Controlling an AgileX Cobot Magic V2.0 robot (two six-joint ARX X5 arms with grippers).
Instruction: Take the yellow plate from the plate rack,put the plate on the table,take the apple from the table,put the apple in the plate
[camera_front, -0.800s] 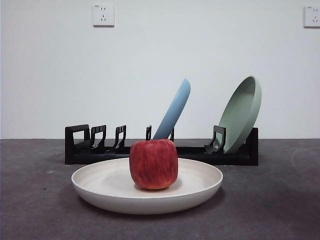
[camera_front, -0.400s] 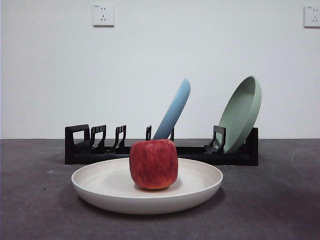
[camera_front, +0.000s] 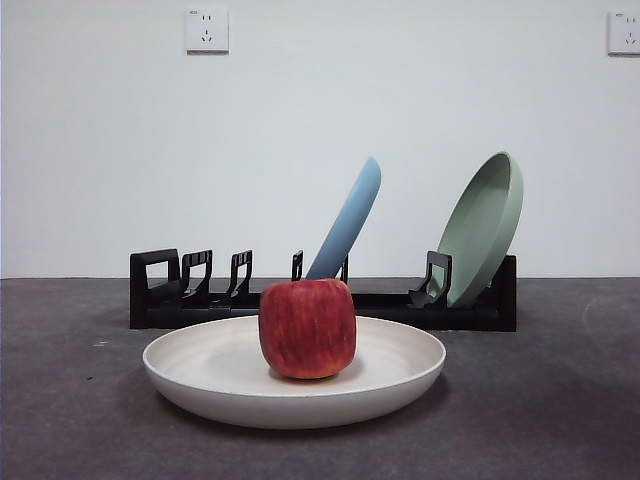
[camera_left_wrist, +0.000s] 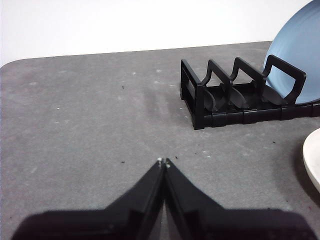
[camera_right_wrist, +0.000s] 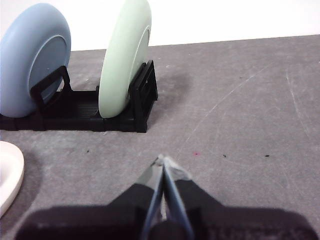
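Observation:
The red apple (camera_front: 307, 328) sits in the middle of the cream yellow plate (camera_front: 200, 365), which lies flat on the dark grey table (camera_front: 70, 420) in front of the black plate rack (camera_front: 160, 290). An edge of the plate shows in the left wrist view (camera_left_wrist: 312, 157) and in the right wrist view (camera_right_wrist: 9, 172). My left gripper (camera_left_wrist: 163, 161) is shut and empty over bare table beside the rack's looped end (camera_left_wrist: 200, 100). My right gripper (camera_right_wrist: 161, 159) is shut and empty over bare table near the rack's other end (camera_right_wrist: 142, 97). Neither gripper shows in the front view.
A light blue plate (camera_front: 350, 220) and a pale green plate (camera_front: 485, 225) lean in the rack; both show in the right wrist view, blue (camera_right_wrist: 30, 60) and green (camera_right_wrist: 122, 60). A white wall with two sockets stands behind the table.

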